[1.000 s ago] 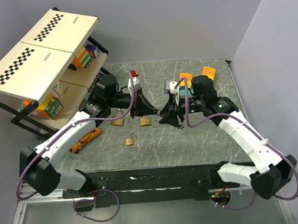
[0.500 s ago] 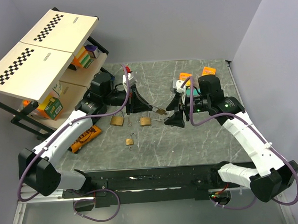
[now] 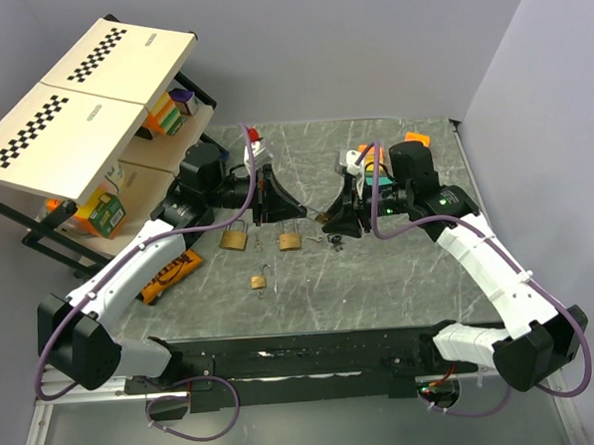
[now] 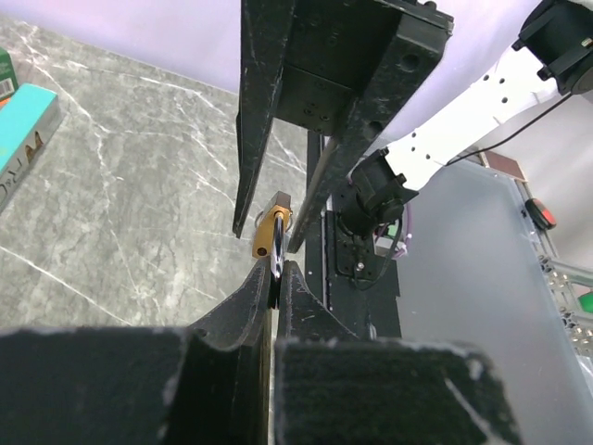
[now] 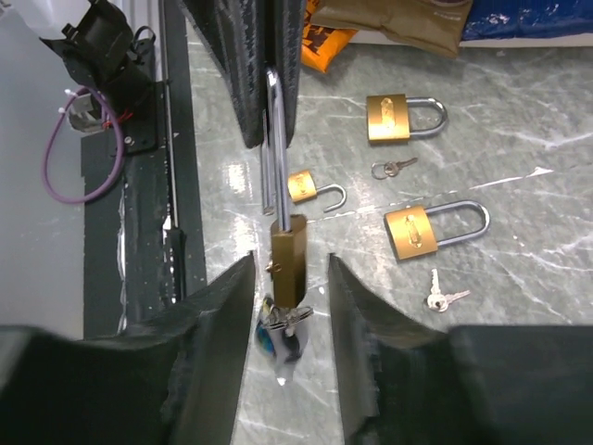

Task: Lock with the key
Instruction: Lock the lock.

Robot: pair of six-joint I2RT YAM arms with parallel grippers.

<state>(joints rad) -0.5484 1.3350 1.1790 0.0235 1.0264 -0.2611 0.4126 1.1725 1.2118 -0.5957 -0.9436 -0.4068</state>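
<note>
**Right gripper back in on the hanging lock; key seating is the weak spot**

**Top:** right gripper (image 3: 335, 220) sits closer to the left gripper (image 3: 274, 202) than half a second ago, when it stood backed off. Left arm barely shifts. Small brass padlock with a steel shackle (image 3: 321, 219) hangs between them over the grey marble table (image 3: 409, 276). Tiny dark-grey metal key bunch on a ring (image 3: 334, 242) shows just below the right fingers. Spare brass padlocks (image 3: 234, 239) lie on the table to the left.

**Left wrist:** left gripper (image 4: 274, 278) is pinched narrow on the shackle. The padlock (image 4: 270, 234) points away, in between the right arm's two long fingers. Can't pick out the key bunch here.

**Right wrist:** right gripper (image 5: 292, 269) has its jaws apart, one on each side of the padlock (image 5: 289, 255), with a gap on both sides and nothing gripped. Key bunch (image 5: 283, 332) dangles at the keyway end, between the fingers. Can't tell if a blade is fully seated or if the shackle is latched. Loose small keys (image 5: 394, 168) lie on the table by the spares.

**Risks, as I read it:**
- Jaws closing on the loose ring instead of the inserted key would tug the blade out. The bunch would then drop among the loose keys.
- The only hold is a pinch on a thin shackle, so turning torque could swing the lock rather than turn the cylinder.
- An off-axis twist could jam the key.
</note>
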